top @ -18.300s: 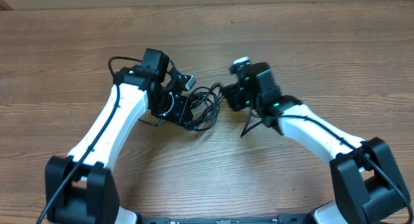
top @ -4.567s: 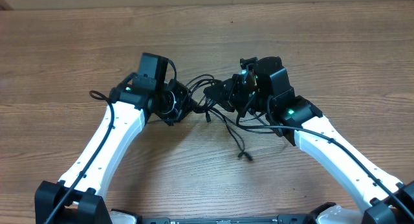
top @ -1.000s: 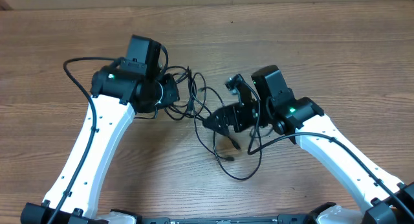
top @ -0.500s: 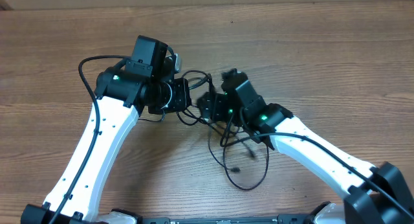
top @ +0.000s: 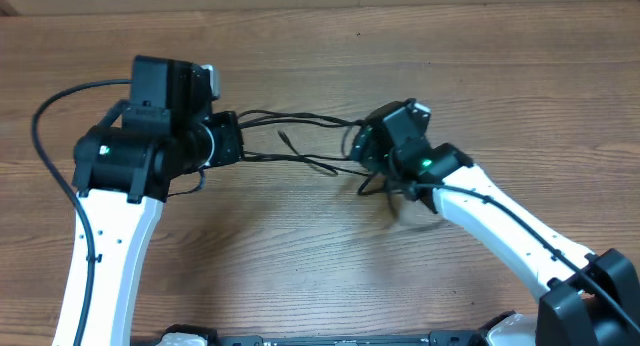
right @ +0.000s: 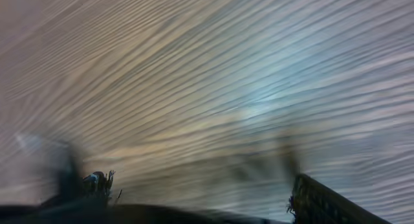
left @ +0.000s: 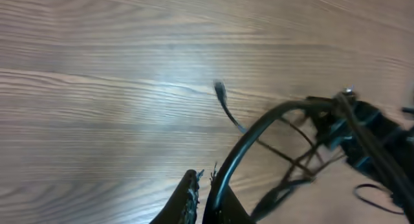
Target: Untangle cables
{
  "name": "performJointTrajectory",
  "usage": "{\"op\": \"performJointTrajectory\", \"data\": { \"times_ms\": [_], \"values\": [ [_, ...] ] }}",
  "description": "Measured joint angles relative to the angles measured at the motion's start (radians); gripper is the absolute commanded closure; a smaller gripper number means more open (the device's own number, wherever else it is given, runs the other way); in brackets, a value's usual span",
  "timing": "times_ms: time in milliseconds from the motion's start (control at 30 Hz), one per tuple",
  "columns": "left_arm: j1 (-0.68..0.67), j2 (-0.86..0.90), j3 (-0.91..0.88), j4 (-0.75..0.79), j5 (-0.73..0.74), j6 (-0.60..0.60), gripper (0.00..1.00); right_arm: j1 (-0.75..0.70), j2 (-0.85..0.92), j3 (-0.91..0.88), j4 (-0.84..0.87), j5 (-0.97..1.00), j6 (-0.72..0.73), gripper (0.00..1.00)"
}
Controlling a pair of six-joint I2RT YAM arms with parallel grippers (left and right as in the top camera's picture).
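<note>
Partway: my left gripper [top: 228,141] is clamped on the cables [left: 247,136], strands stretched toward my right gripper [top: 365,146], whose fingers look apart, with the tangle there not yet undone.

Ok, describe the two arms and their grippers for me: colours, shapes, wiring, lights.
Both arms match: the left arm and right arm have smooth white links between bulky black joint housings, each with a small green light near the wrist. A thick black wire loops off the left one. The left gripper and right gripper are black; the fingers look jagged-edged.
</note>
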Motion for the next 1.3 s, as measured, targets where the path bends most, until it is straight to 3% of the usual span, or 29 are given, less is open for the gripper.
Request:
{"op": "performJointTrajectory", "data": {
  "times_ms": [167,433,567,700,800,900,1233,1300],
  "values": [
    [0.000,-0.002,0.001,-0.008,-0.087,0.000,0.94,-0.056,0.000,0.000,-0.037,-0.001,-0.020,0.08],
    [-0.006,-0.001,0.001,0.009,-0.109,-0.010,0.92,-0.192,-0.001,0.000,-0.073,-0.076,-0.050,0.00],
    [0.017,-0.002,0.010,0.005,-0.219,-0.041,0.78,-0.304,0.004,-0.014,-0.109,-0.012,-0.081,0.00],
    [0.039,0.000,0.023,0.005,-0.278,-0.106,0.86,-0.379,0.017,-0.035,-0.096,-0.052,-0.173,0.10],
    [0.039,0.021,0.028,0.009,-0.263,-0.135,0.96,-0.374,0.017,-0.035,-0.064,-0.184,-0.273,0.18],
    [0.039,0.073,0.030,0.008,-0.232,-0.145,0.95,-0.370,0.017,-0.035,-0.053,-0.344,-0.372,0.24],
    [0.037,0.245,0.030,0.064,-0.040,-0.116,0.95,-0.369,0.017,-0.035,-0.054,-0.513,-0.442,0.19],
    [0.035,0.244,0.030,0.105,0.000,-0.103,0.85,-0.369,0.017,-0.035,-0.047,-0.582,-0.459,0.17]
  ]
}}
